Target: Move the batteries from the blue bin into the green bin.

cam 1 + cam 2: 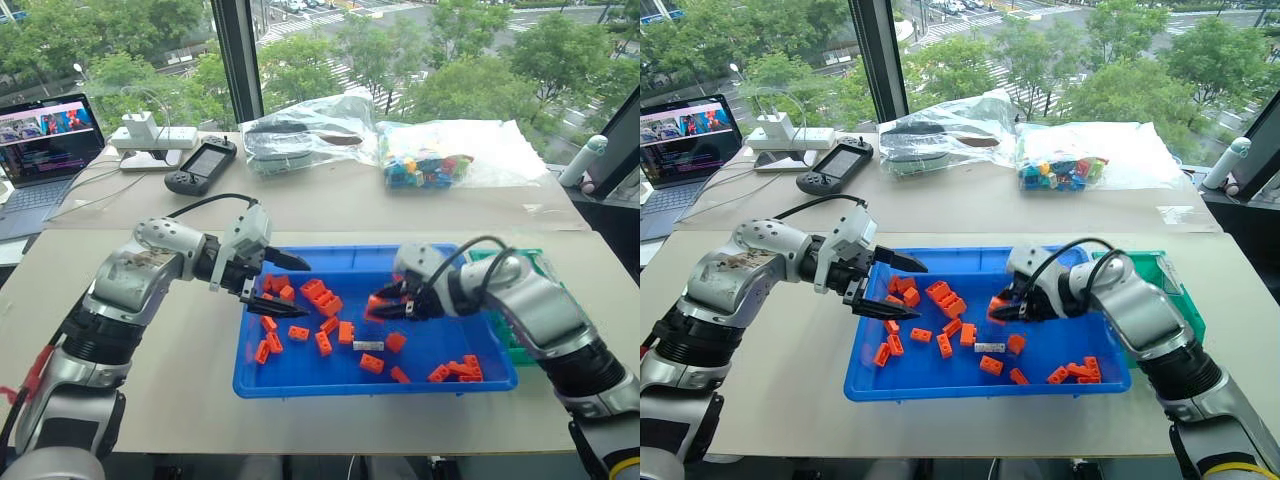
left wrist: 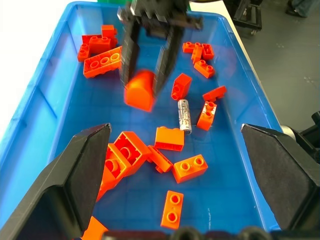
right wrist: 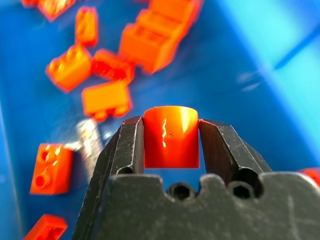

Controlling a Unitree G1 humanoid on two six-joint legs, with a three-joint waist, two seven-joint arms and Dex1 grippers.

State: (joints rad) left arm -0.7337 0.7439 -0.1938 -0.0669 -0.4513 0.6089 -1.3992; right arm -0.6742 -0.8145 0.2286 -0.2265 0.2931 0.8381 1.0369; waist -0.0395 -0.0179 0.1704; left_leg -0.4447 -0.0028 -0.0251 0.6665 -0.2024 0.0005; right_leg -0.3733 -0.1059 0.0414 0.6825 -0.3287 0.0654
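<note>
- Nearest you, along the front of the blue bin (image 1: 300,385), loose orange bricks (image 1: 371,363) lie scattered, and one silver battery (image 1: 368,345) lies flat on the floor among them, touching none that I can make out.
- Just above that battery, your right pincer (image 1: 385,301) has its two black fingers closed on a rounded orange block (image 3: 170,136), not on a battery. That block is not what the task asks for, so I would let it go inside the blue bin, well clear of the battery.
- For a clean pick, come down with the fingers straddling the battery across its short width; it looks smooth and round, so it may roll if nudged from one side.
- The right forearm reaches in from the right edge, bent at the wrist, pincer angled down and toward the left.
- Your left pincer (image 1: 283,286) hangs wide open and empty over the bin's left end, pointing right and slightly down above a brick cluster.
- Further right, the green bin (image 1: 1177,290) sits touching the blue bin's right side, partly behind the right arm.
</note>
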